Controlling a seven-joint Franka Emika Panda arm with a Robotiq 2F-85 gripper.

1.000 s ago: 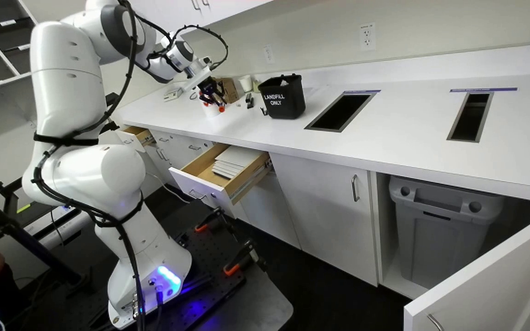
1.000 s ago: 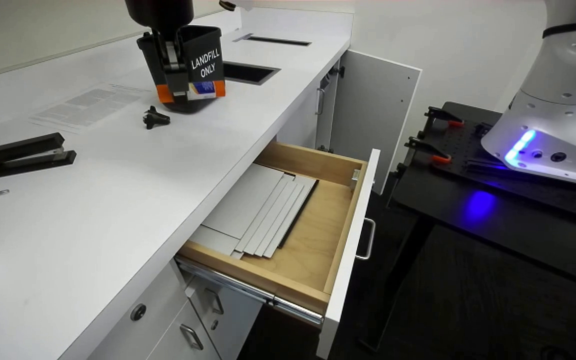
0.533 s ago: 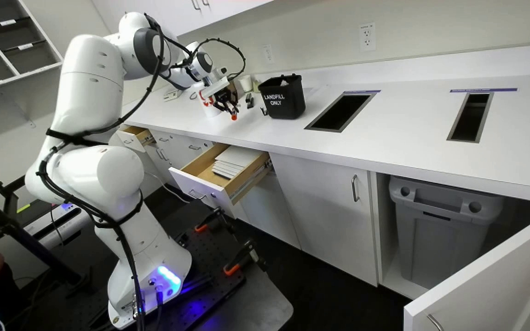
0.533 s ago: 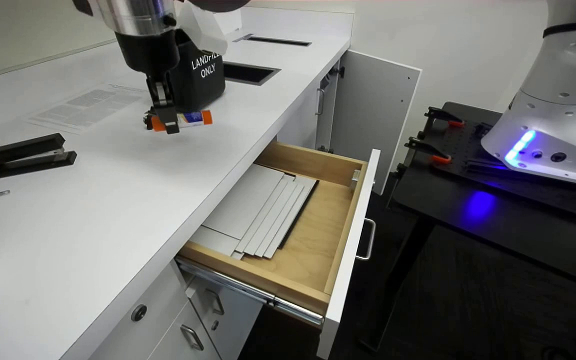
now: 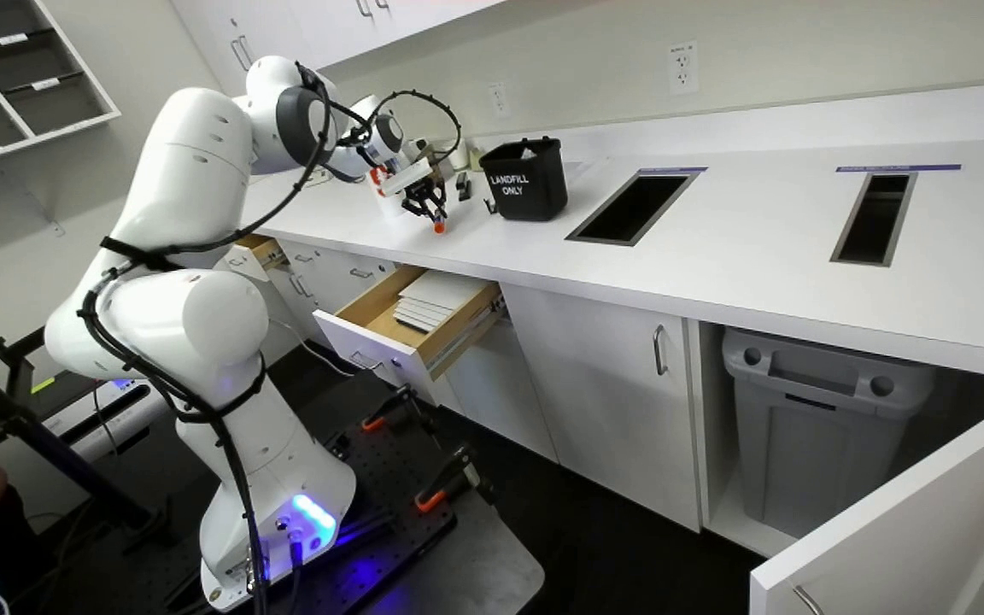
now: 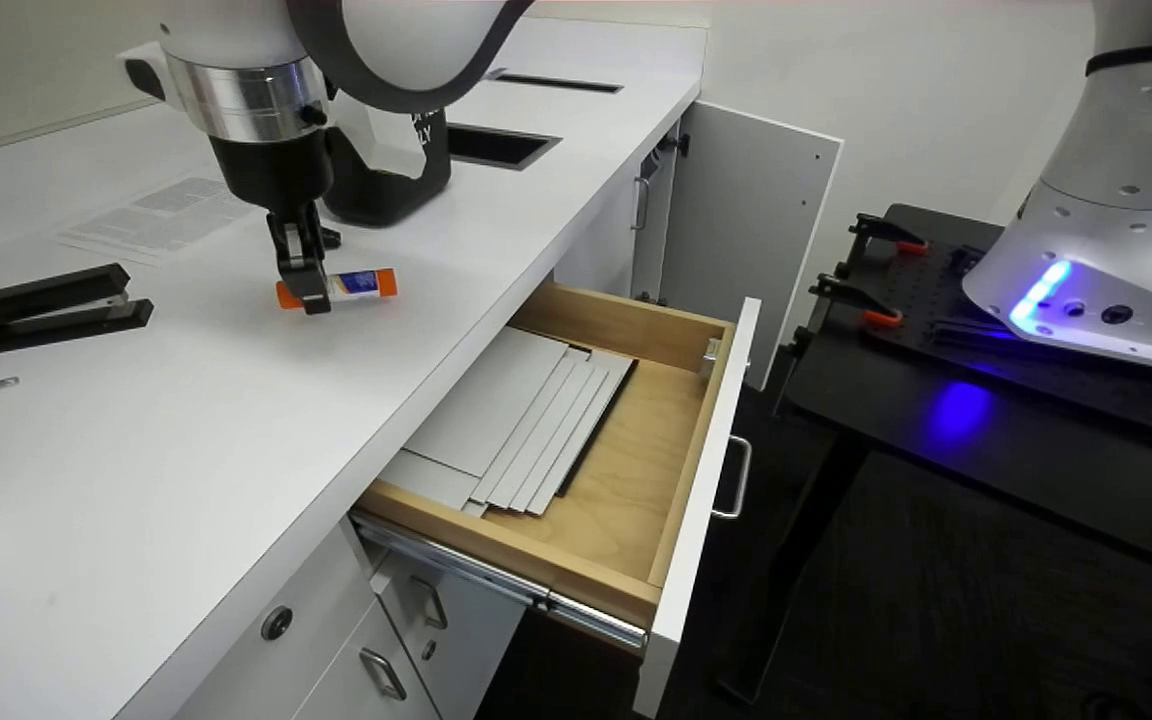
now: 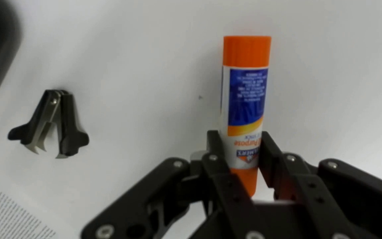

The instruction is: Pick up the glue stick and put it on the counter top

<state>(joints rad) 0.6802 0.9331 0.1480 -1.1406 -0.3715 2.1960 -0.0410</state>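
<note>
Since I've already got the Elmer's glue stick squeezed in my tool, it all comes down to how its long axis sits. The stick runs at right angles to my squeeze, and I'm holding it nearer one orange end, so the longer part sticks out toward the front edge of the desk, the side with the pulled-out drawer. The whole thing is over the desk, low and pretty level I'd say, though I can't tell if it's touching. The staple remover sits off to the left in the wrist view, well apart. So imo the move is straight down, keep it level, loosen slowly. It's round, so it could roll, but with the axis pointing at the front edge it should roll along the desk rather than off it.
</note>
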